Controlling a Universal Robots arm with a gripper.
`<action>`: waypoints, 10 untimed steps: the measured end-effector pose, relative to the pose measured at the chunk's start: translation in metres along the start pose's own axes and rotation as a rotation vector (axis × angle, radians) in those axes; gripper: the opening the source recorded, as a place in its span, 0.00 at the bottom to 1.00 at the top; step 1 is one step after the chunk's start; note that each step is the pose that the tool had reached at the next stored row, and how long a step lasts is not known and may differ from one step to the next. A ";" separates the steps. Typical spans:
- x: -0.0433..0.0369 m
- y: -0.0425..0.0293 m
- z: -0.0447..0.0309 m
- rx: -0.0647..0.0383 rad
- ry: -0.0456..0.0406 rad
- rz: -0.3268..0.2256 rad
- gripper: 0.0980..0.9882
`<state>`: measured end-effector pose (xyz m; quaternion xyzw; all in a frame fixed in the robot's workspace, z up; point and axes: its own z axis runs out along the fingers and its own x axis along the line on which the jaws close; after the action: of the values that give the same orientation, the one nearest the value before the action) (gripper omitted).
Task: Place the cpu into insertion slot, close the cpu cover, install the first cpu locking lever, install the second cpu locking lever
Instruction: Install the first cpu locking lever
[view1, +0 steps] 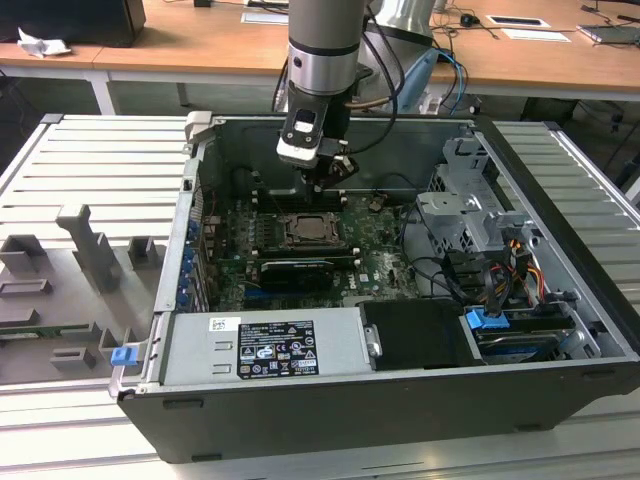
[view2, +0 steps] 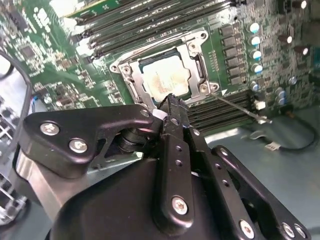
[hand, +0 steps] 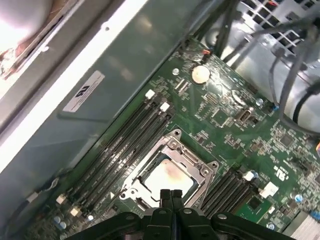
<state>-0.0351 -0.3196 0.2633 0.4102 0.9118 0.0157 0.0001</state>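
1. My end effector (view1: 324, 182) hangs just above the board at upper centre of the exterior view. Its fingers (hand: 165, 196) are pressed together with nothing between them.
2. The cpu (view2: 162, 80) lies flat in the insertion slot (hand: 147, 167), silver face up with a brownish smear on it. The cpu cover (view2: 194, 59) looks folded down around it, so its window frames the chip.
3. I judge the step in hand to be the levers. One thin locking lever (view2: 241, 108) juts out from a corner of the socket, apparently unlatched, and my fingertips sit at the cover's edge near it.
4. To do this well, I should push on the lever's rod, not on the chip or cover. The sweep should stay low and steady so the hooked end slides under its catch. With the fingers held together they make one firm pushing tip.
5. Memory slots (hand: 125, 145) flank the socket on two sides, and their clips leave little room for my tip.
6. In the exterior view, a black expansion card (view1: 296, 272) sits just below the socket. The drive cage (view1: 470, 220) and loose cables (view1: 482, 285) crowd the right. The case wall (view1: 400, 150) rises behind my wrist, limiting its tilt.
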 end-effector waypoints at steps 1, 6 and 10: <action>0.0000 0.0000 0.0000 0.000 0.0009 -0.031 0.01; 0.0000 0.0000 0.0002 0.002 0.0041 -0.144 0.01; 0.0000 0.0000 0.0005 0.003 0.0073 -0.255 0.01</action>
<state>-0.0351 -0.3196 0.2629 0.2909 0.9566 0.0156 -0.0019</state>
